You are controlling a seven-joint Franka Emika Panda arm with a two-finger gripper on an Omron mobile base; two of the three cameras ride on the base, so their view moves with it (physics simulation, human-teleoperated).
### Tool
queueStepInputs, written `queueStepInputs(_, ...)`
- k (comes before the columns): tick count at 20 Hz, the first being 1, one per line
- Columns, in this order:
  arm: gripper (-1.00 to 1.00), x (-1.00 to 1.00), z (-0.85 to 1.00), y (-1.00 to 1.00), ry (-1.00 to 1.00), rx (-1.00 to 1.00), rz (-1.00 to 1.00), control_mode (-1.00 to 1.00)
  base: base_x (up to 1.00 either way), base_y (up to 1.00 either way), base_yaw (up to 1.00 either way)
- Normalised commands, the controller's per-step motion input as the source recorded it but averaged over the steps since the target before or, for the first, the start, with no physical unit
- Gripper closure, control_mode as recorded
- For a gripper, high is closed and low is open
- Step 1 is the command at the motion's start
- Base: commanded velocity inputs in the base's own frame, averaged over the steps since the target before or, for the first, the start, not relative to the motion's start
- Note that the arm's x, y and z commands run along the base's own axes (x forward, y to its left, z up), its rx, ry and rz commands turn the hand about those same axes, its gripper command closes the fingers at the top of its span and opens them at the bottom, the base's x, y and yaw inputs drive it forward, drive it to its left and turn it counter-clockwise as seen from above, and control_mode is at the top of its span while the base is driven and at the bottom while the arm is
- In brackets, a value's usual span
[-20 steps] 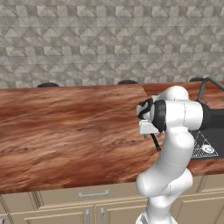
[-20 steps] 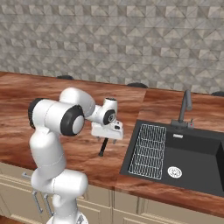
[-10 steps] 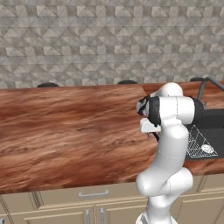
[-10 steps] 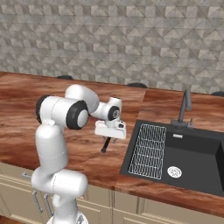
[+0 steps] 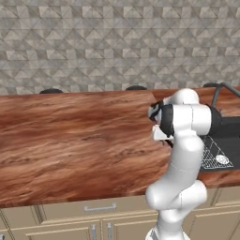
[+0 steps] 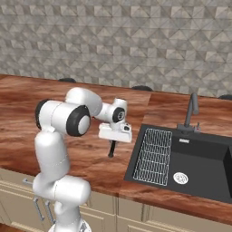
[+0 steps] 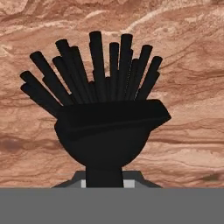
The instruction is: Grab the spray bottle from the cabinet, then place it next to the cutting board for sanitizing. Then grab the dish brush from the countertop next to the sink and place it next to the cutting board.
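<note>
Reddish-brown countertop [image 6: 68,113] beside sink [image 6: 190,158]; hand [image 6: 113,141] closed narrow on dish brush [image 7: 103,113], bristles pointing out away from the fingers

a home kitchen: a long reddish-brown wood-grain countertop [image 5: 70,140] runs under a grey patterned tile backsplash [image 6: 136,41], with a dark sink [image 6: 190,163] and curved faucet [image 6: 192,111] set in it, and beige panelled cupboards [image 5: 70,220] below.
</note>
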Motion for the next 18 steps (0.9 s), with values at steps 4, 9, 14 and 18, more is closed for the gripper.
queueStepInputs(4,1.0,-0.66,0.64,0.0,-0.21,0.13,0.18,-1.0,0.0,0.0,0.0)
queueStepInputs(9,1.0,-0.73,0.82,0.0,-0.36,0.19,0.26,-1.0,0.0,0.0,0.0)
queueStepInputs(14,1.0,-0.63,0.95,0.06,-0.38,0.12,0.22,-1.0,0.0,0.0,0.0)
queueStepInputs(18,1.0,-0.61,1.0,0.33,-0.25,-0.02,0.07,-1.0,0.0,0.0,0.0)
